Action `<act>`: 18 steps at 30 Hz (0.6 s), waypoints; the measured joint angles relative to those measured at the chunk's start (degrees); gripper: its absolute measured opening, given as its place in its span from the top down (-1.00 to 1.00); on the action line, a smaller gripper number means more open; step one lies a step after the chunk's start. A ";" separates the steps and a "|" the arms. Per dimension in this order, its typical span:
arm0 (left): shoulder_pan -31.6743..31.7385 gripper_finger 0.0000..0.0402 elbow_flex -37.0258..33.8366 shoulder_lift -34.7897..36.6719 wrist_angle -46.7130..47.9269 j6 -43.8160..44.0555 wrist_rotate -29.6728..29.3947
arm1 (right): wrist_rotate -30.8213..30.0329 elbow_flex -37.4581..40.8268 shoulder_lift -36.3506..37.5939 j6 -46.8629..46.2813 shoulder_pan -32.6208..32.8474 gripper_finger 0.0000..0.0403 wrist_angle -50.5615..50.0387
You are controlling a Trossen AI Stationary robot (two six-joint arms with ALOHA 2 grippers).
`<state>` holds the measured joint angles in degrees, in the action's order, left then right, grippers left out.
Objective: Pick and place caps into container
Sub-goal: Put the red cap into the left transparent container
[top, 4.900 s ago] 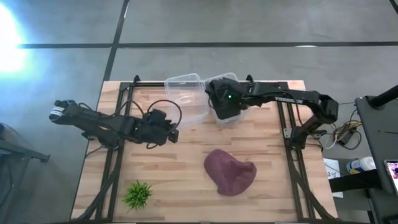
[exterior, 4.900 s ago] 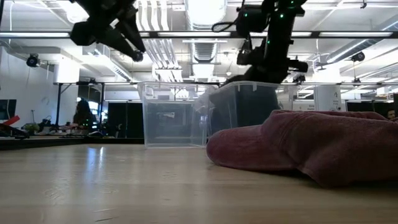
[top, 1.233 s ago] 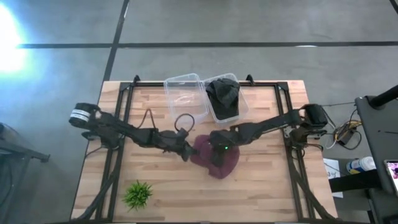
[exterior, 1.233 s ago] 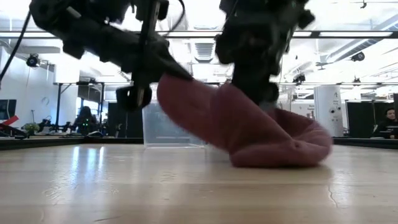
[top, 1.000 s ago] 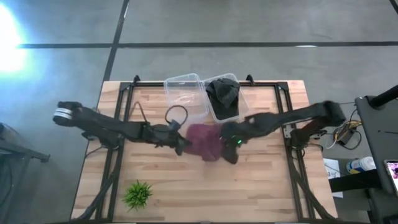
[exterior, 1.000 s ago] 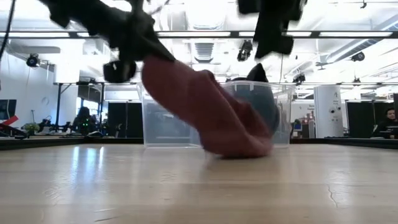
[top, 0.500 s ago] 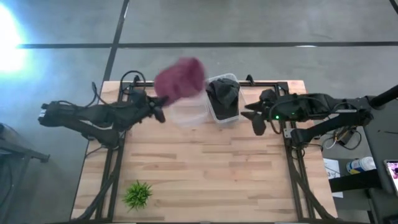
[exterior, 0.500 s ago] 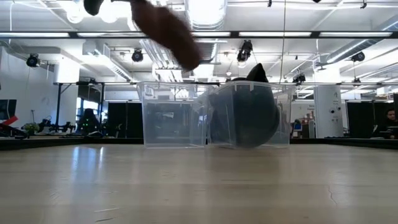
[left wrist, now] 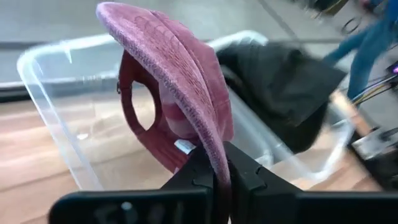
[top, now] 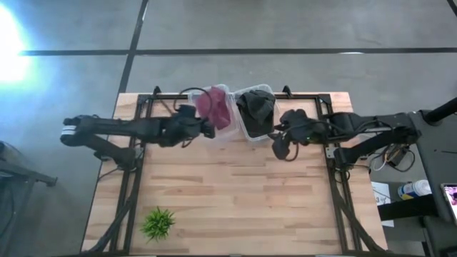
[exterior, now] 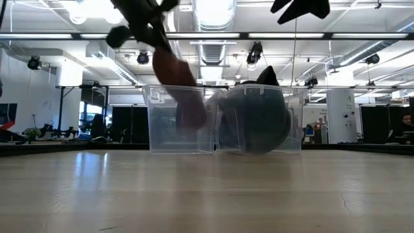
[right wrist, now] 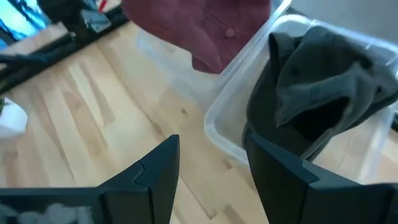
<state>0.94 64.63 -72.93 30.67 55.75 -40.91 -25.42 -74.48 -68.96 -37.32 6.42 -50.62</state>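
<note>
**Maroon cap hanging over the empty tub**

The maroon cap (left wrist: 166, 93) hangs from the left claw (left wrist: 214, 168), pinched by its brim edge w/ the crown and strap opening dangling below — a brim grip leaves the soft body free to drop in first. In the high view the cap (top: 214, 107) sits over the clear left tub (top: 223, 130) at the table's (top: 235, 207) far edge; the low view shows its fabric (exterior: 181, 87) reaching down past the rim line, partly inside the walls. The fingers are closed tight on the brim, no gap visible in the wrist view.

Just beside, touching wall to wall, the right tub (top: 255, 132) already holds dark cap fabric (top: 257, 106), heaped above its rim — whether that's one cap or two, can't tell. That's probably why the maroon one goes to the other tub: no room left there.

The right claw (right wrist: 211, 165) hovers near the right tub's near corner, above the table, fingers partly open w/ nothing between them — looks parked clear of the left arm's path.

Judgement: task is near done; what's left is letting go of the brim. Risk — the stiff brim may catch on the rim and leave the cap draped over the wall rather than inside.

The small green plant (top: 158, 223) sits at the table's near left corner, well apart from all this.
</note>
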 joint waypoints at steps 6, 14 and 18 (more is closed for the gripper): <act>4.99 0.83 -0.12 -3.98 -0.32 0.37 12.02 | 2.72 0.00 -3.20 -0.24 0.04 0.09 0.03; 5.14 0.82 0.59 -1.21 -0.41 -2.41 14.63 | 2.52 0.02 -3.77 1.62 0.04 0.09 0.93; 2.32 0.82 2.40 4.06 -3.60 -13.99 6.64 | 0.99 0.01 -0.74 7.33 0.14 0.09 4.58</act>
<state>3.26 67.03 -68.87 27.07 41.76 -34.27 -24.43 -74.47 -69.71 -29.99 6.55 -46.04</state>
